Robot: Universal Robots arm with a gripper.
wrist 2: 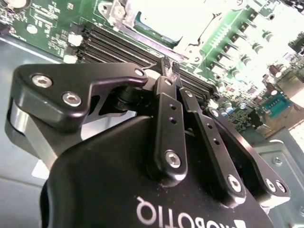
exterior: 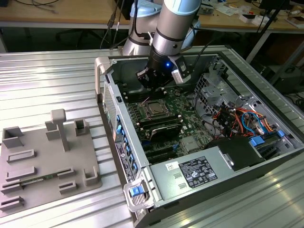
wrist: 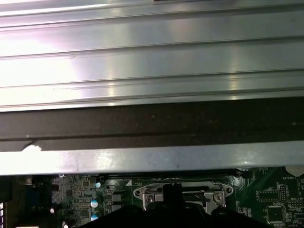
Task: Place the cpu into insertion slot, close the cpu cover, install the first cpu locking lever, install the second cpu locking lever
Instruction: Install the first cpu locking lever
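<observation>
Ribbed metal table [exterior: 52,80], open computer case [exterior: 116,123] — arm [exterior: 173,23] leans steeply in, pincer [wrist 2: 171,68] pressed together near the insertion slot [exterior: 154,108].

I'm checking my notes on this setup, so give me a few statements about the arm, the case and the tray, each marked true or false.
1. The case lies open. True.
2. The fingers are spread wide. False: they are shut together.
3. The gripper hangs over the tray. False: it is over the board inside the case, near the slot.
4. The tray lies at the exterior view's left of the case. True.
</observation>
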